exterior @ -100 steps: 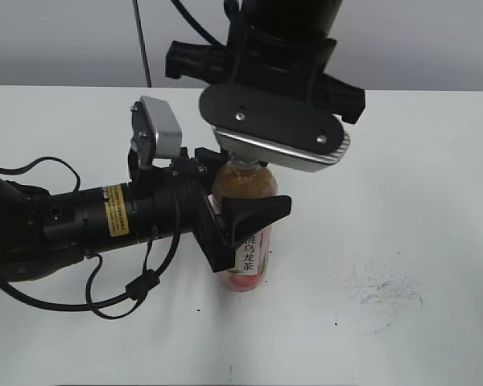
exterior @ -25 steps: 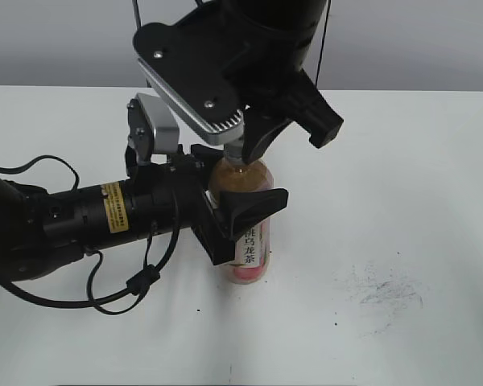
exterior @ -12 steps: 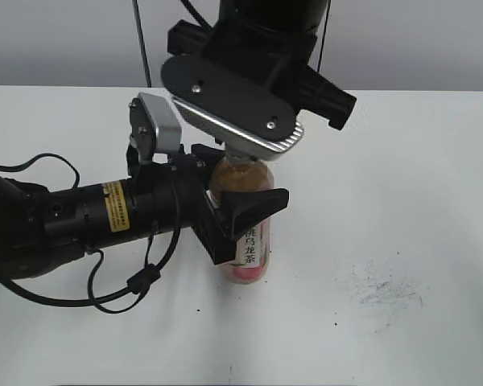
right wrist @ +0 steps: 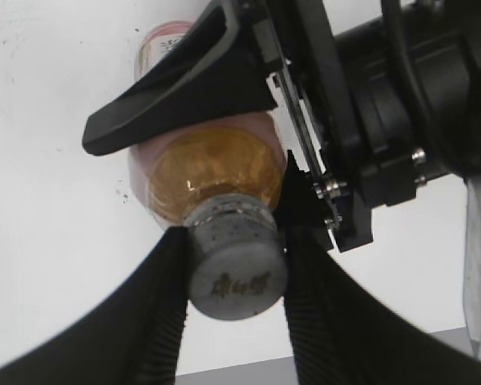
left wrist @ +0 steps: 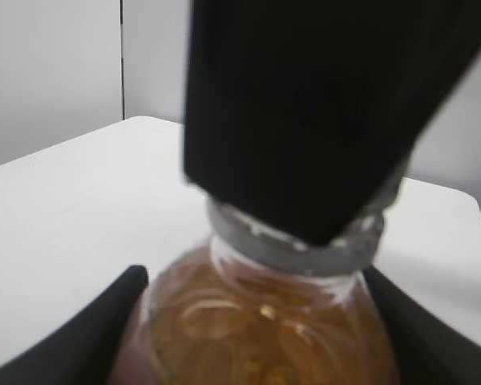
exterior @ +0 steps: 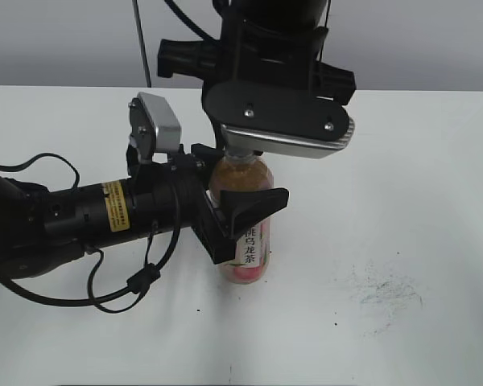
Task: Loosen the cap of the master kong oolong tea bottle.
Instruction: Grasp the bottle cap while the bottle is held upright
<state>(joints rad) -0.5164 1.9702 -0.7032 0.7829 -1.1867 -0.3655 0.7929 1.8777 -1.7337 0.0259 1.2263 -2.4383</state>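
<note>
The master kong oolong tea bottle (exterior: 245, 241) stands upright on the white table, amber tea above a pink label with black characters. My left gripper (exterior: 233, 217) is shut on the bottle's body from the left; its black fingers flank the amber shoulder in the left wrist view (left wrist: 256, 329). My right gripper (right wrist: 234, 265) comes down from above and is shut on the grey-white ribbed cap (right wrist: 236, 269), whose dark logo faces the right wrist camera. In the exterior view the cap is hidden under the right wrist (exterior: 278, 121). The cap's lower rim shows in the left wrist view (left wrist: 297, 249).
The white table (exterior: 402, 201) spreads all round the bottle, with a patch of dark scuff marks (exterior: 382, 293) at the right front. The left arm and its cables (exterior: 64, 233) lie along the table's left side. A grey wall stands behind.
The right wrist has turned about the cap: its silver camera plate swung from the left side round to the right. The bottle and left gripper have stayed put.
</note>
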